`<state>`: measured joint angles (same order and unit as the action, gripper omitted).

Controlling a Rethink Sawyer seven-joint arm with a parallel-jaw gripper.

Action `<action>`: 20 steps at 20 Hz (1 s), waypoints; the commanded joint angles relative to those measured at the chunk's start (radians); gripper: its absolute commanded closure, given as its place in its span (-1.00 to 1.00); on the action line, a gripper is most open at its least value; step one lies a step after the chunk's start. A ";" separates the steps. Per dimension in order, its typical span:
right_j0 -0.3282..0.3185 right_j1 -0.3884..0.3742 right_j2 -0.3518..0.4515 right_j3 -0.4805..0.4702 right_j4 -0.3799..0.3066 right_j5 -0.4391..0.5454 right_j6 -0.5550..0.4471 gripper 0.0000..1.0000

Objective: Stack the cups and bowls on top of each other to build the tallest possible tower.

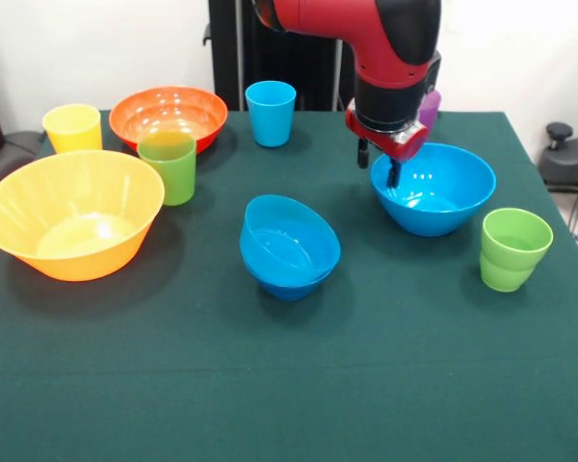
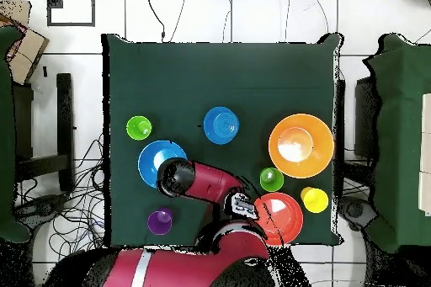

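Observation:
My gripper (image 1: 378, 166) hangs over the far left rim of the big light blue bowl (image 1: 433, 192), open, with one finger inside the rim and one outside. A purple cup (image 1: 431, 106) stands just behind it. The medium light blue bowl (image 1: 289, 236) sits tilted in the small dark blue bowl (image 1: 291, 285) at mid-table. At the left are the yellow-orange bowl (image 1: 72, 217), orange-red bowl (image 1: 169, 115), yellow cup (image 1: 73, 128) and a green cup (image 1: 168, 166). A light blue cup (image 1: 271, 112) stands at the back. Another green cup (image 1: 512, 248) stands at the right.
In the overhead view the arm (image 2: 202, 184) covers the gripper and part of the big blue bowl (image 2: 151, 159). The purple cup (image 2: 160, 220) stands near the table edge by the robot's base. The green cloth (image 1: 289, 385) reaches to the front edge.

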<state>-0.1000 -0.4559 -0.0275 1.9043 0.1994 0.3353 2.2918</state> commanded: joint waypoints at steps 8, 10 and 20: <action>0.042 0.044 0.007 -0.101 0.034 0.029 0.135 -1.00; 0.046 0.044 0.003 -0.104 0.036 0.031 0.137 -1.00; 0.043 0.043 0.008 -0.094 0.044 0.013 0.137 -1.00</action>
<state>-0.0595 -0.4556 -0.0692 1.8803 0.2000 0.3353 2.2918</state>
